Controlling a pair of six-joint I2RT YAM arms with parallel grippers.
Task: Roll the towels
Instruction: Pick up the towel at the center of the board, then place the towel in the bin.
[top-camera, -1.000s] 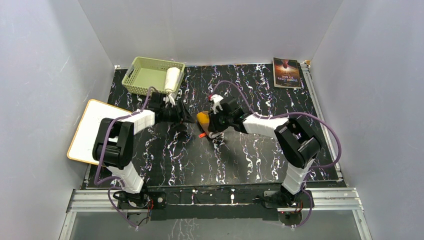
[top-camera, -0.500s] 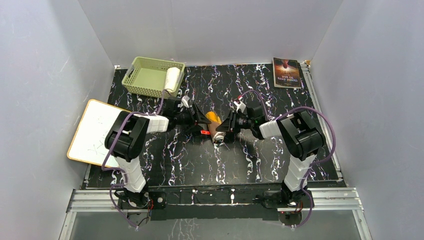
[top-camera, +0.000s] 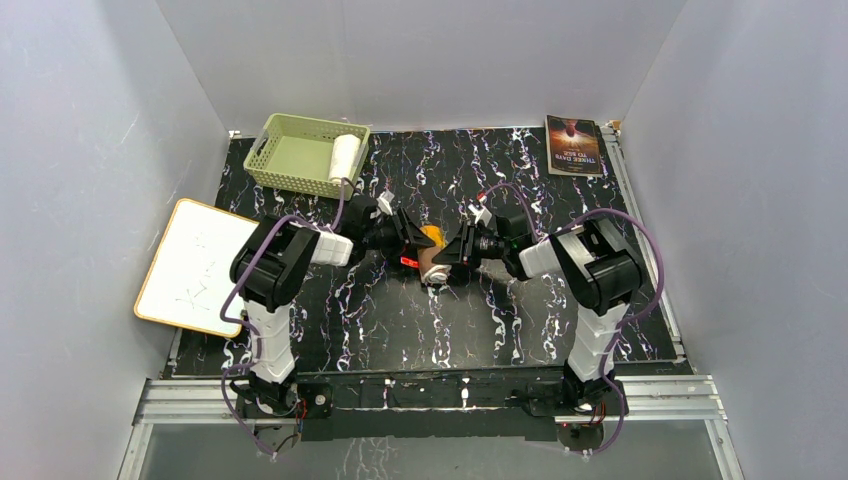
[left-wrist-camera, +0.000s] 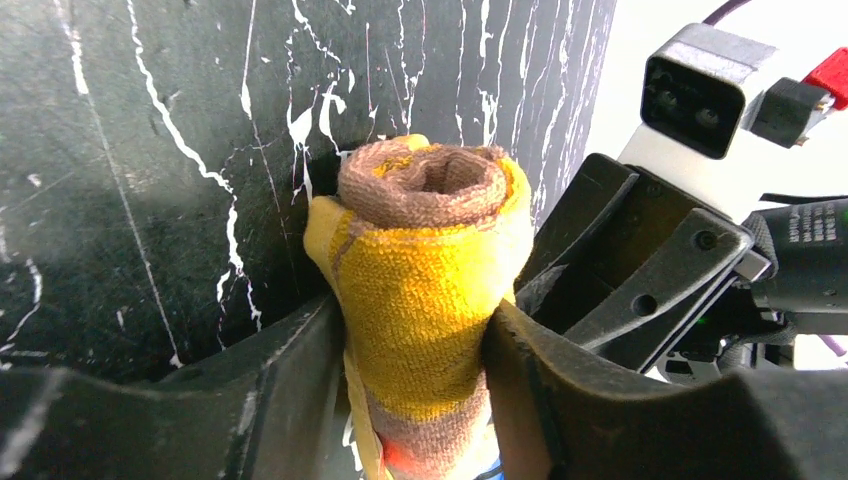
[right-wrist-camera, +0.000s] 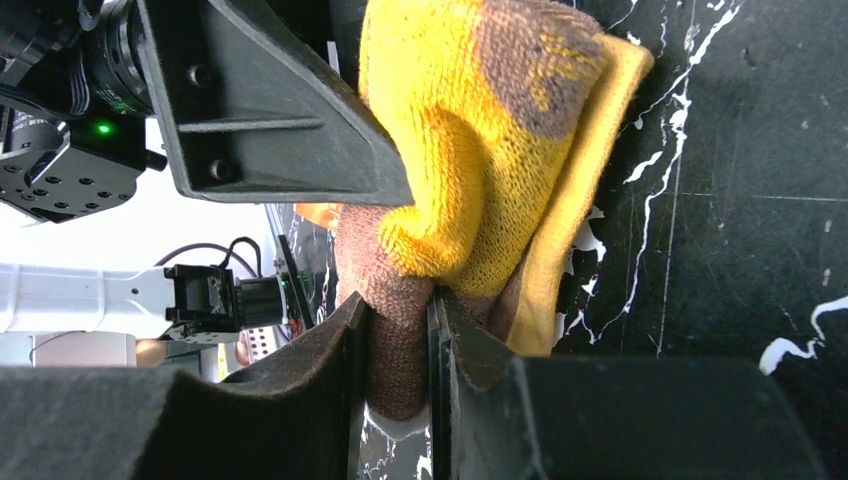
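The brown towel (top-camera: 430, 241) with the orange-yellow print is rolled into a short cylinder in the middle of the black marbled table, between both grippers. In the left wrist view the roll (left-wrist-camera: 430, 270) stands end-on, and my left gripper (left-wrist-camera: 412, 312) is shut round its yellow body, a finger pressing each side. My right gripper (right-wrist-camera: 397, 305) is shut on a brown layer at the other end of the roll (right-wrist-camera: 480, 150). From above, the left gripper (top-camera: 405, 240) and right gripper (top-camera: 452, 254) face each other. The white towel (top-camera: 345, 157) lies rolled inside the green basket (top-camera: 285, 150).
A white board with a tan edge (top-camera: 190, 265) overhangs the table's left side. A dark-covered book (top-camera: 573, 146) lies at the back right corner. The basket stands at the back left, just behind the left arm.
My left gripper has moved right to the roll and closed round it. The right gripper, holding the roll, has shifted a little to the right and turned to face the left one.
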